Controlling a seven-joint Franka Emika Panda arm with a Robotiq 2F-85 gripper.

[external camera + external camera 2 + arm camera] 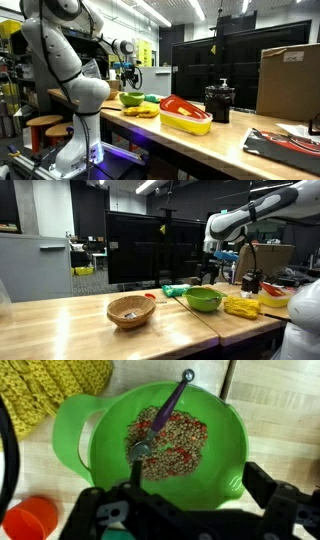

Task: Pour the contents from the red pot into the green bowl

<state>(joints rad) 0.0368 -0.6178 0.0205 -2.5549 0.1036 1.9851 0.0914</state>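
Lime-green bowl, brown-and-red speckled contents, red pot

Dim room beneath ceiling strip lights; exterior views coarse, wrist view brighter, perhaps blurry at bottom.

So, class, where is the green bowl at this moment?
The green bowl fills the centre of the wrist view, with the yellow knitted cloth at its upper left and the red pot at lower left.
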